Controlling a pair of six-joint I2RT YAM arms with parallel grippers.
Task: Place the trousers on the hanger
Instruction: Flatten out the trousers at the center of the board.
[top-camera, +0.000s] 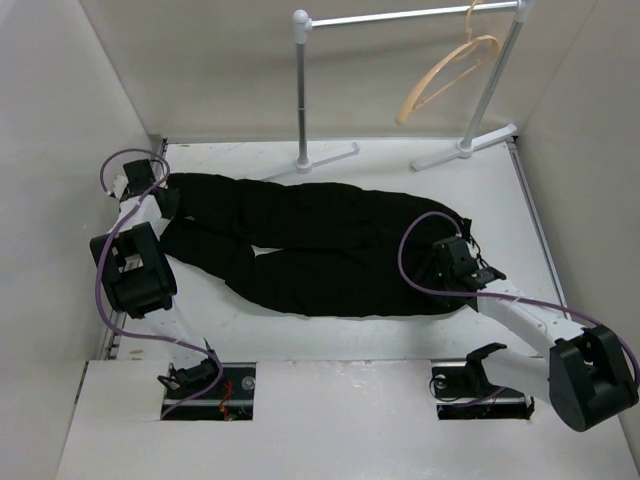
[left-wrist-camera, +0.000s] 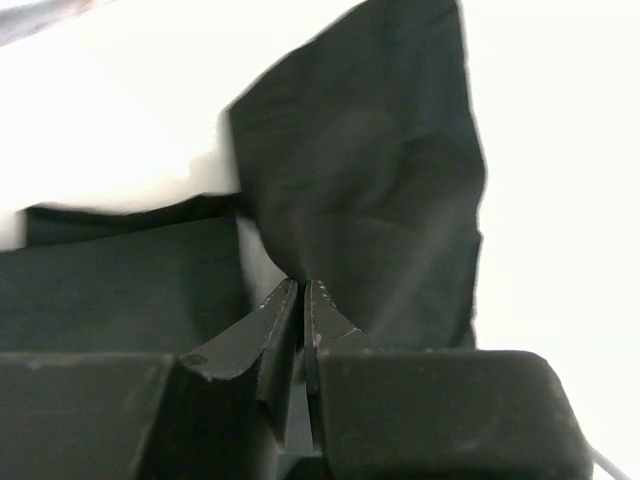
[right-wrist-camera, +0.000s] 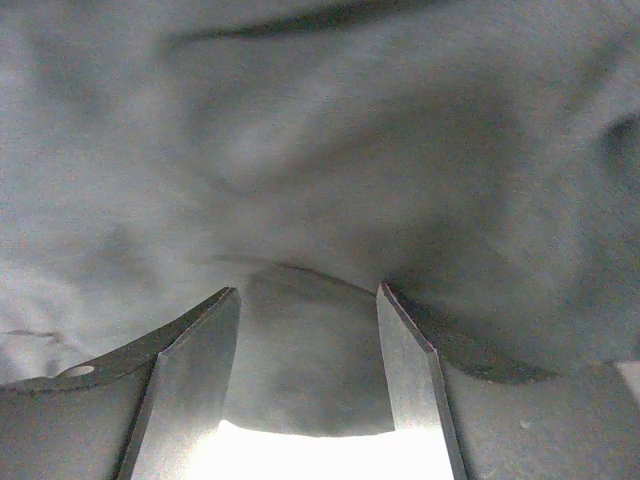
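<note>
The black trousers (top-camera: 320, 240) lie flat across the white table, leg ends to the left and waist to the right. My left gripper (top-camera: 165, 203) is at the leg ends. In the left wrist view it (left-wrist-camera: 301, 283) is shut, with nothing pinched at its tips. My right gripper (top-camera: 455, 262) sits over the waist end. In the right wrist view it (right-wrist-camera: 308, 290) is open and pressed into the trousers (right-wrist-camera: 320, 150), with cloth bulging between the fingers. The tan hanger (top-camera: 450, 72) hangs tilted on the rail at the back right.
A silver rail (top-camera: 400, 17) on two posts with white feet (top-camera: 465, 148) stands along the table's far edge. White walls close in the left, right and back. A raised white board (top-camera: 340, 420) with two cut-outs holds the arm bases at the near edge.
</note>
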